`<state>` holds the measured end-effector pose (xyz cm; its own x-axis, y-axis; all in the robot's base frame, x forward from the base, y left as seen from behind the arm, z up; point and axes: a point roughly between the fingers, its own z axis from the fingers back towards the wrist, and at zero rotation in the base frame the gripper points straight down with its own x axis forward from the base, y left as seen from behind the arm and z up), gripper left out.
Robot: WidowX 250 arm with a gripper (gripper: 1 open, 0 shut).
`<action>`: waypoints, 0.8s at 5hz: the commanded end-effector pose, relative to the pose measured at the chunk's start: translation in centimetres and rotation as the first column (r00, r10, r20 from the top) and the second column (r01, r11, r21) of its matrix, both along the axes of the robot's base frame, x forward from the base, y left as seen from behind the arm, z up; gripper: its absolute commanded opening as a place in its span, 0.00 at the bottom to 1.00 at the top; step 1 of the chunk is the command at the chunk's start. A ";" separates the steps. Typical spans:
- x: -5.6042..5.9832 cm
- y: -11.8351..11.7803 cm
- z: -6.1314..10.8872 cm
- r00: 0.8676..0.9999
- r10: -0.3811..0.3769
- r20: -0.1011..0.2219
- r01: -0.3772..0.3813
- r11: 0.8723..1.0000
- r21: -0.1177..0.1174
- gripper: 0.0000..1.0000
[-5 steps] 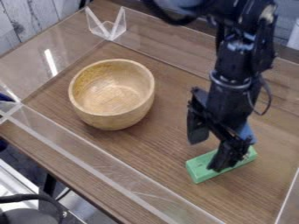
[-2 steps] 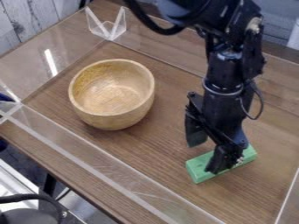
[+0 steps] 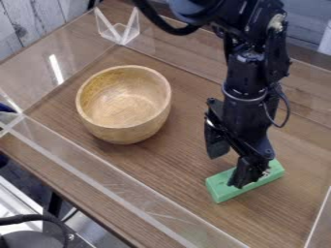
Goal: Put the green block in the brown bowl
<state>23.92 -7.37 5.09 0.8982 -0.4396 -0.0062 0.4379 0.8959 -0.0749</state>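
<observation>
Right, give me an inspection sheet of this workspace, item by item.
Surface: wood-grain table with clear acrylic walls along its edges.
Job's things: green block lies flat near the front right; brown bowl stands upright to its left, empty, apart from the block.
Clutter: a small clear acrylic stand at the back edge.
Grippers: hand points down at the green block, open, one finger on the block's top; block not lifted.
Cables: black cable looped beside the wrist.
Surroundings: pale planked wall behind, dark object at the lower left, too unclear to name.
</observation>
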 end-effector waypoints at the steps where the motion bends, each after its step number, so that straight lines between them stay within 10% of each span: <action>1: 0.7 0.0 0.7 0.999 0.011 0.042 -0.010 1.000 -0.014 1.00; 4: 0.7 0.0 0.4 0.999 0.022 0.039 -0.022 1.000 -0.010 1.00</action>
